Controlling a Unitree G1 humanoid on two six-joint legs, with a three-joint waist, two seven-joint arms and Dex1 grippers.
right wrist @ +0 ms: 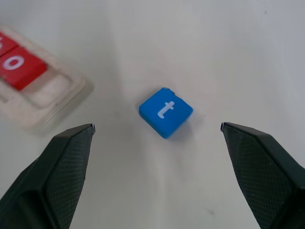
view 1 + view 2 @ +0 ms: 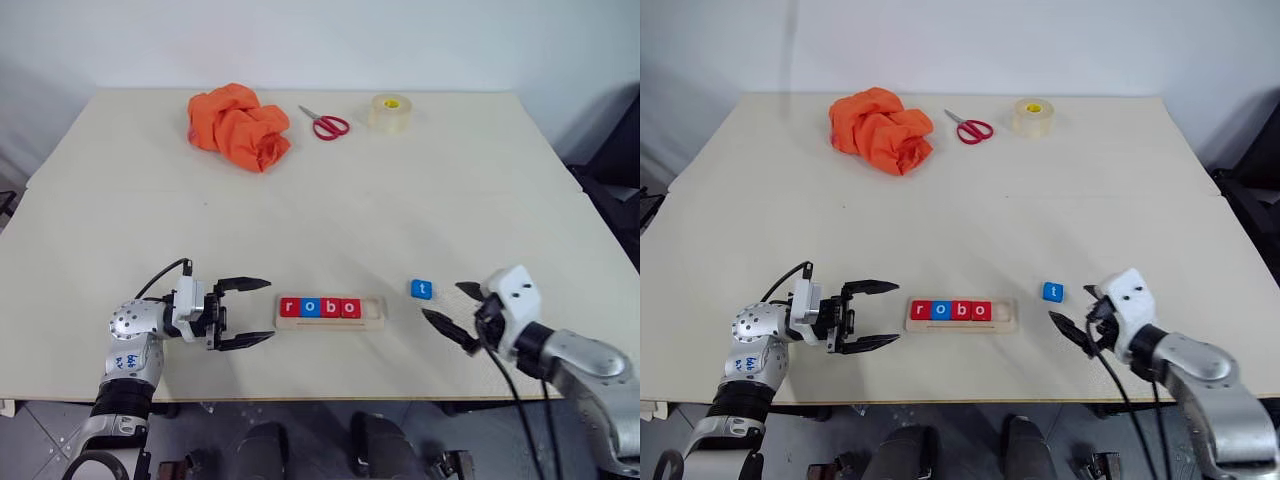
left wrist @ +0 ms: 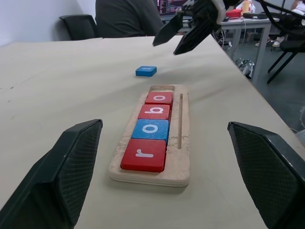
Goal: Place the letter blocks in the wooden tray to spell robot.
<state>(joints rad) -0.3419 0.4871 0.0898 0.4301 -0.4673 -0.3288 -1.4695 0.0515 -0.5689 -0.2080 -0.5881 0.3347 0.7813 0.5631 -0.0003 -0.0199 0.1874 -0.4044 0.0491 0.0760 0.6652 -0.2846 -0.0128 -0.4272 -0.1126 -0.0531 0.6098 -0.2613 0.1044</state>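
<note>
Right hand [image 2: 450, 312] spread wide, blue t block [image 2: 422, 289] just beyond, seemingly untouched

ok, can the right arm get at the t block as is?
Probably yes. The right gripper is open, pointing at the blue t block, which lies alone on the table beside the wooden tray.

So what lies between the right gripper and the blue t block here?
Nothing. In the right wrist view, only bare table separates the open right gripper from the t block; the wooden tray sits off to one side.
</note>
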